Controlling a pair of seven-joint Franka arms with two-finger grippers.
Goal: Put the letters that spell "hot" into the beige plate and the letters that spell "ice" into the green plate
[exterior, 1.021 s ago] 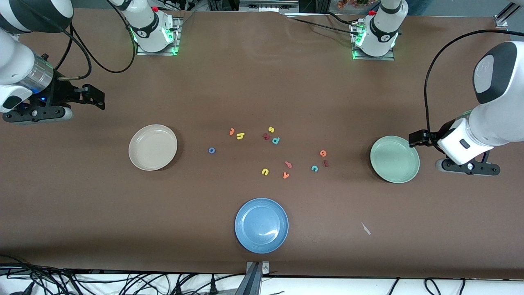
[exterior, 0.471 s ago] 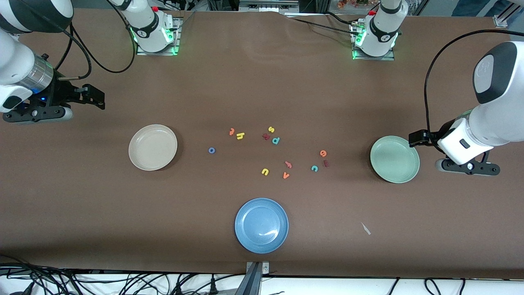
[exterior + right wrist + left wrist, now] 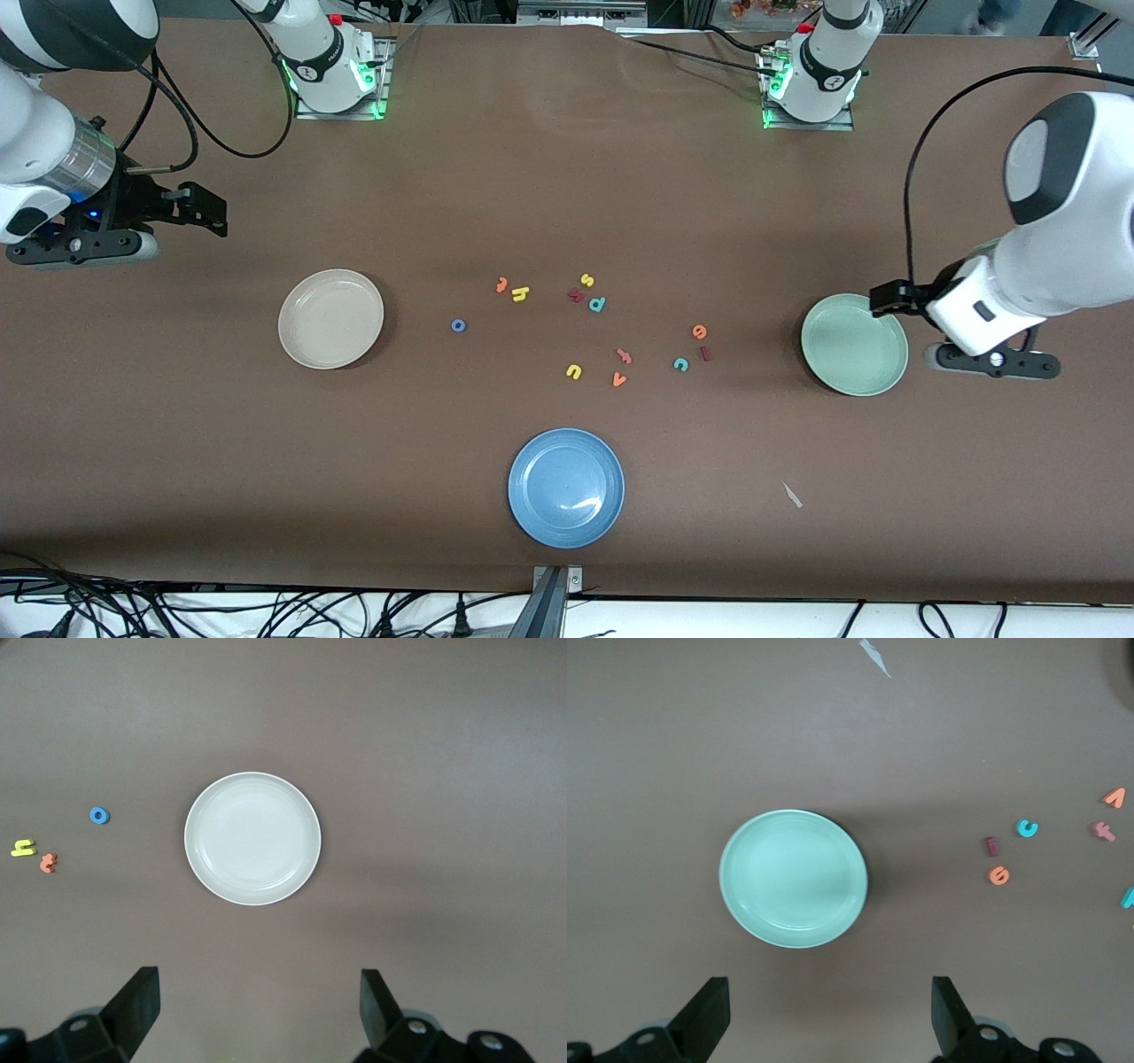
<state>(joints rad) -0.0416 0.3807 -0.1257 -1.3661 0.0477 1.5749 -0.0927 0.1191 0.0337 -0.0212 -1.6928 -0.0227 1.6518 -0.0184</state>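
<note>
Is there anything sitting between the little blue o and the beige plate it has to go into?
Nothing visible does. The blue o lies on bare table, the closest letter to the beige plate, with only brown tabletop between them. The plate holds nothing yet. The yellow h and orange t lie farther from it.

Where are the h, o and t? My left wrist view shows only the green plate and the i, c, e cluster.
Observer: The yellow h and orange t lie side by side mid-table; the blue o lies closer to the beige plate.
Operator: Anything in that plate?
Observer: Nothing lies in it.
Operator: And the right pincer?
Observer: The right pincer hangs open, holding nothing, over the table at the right arm's end.
</note>
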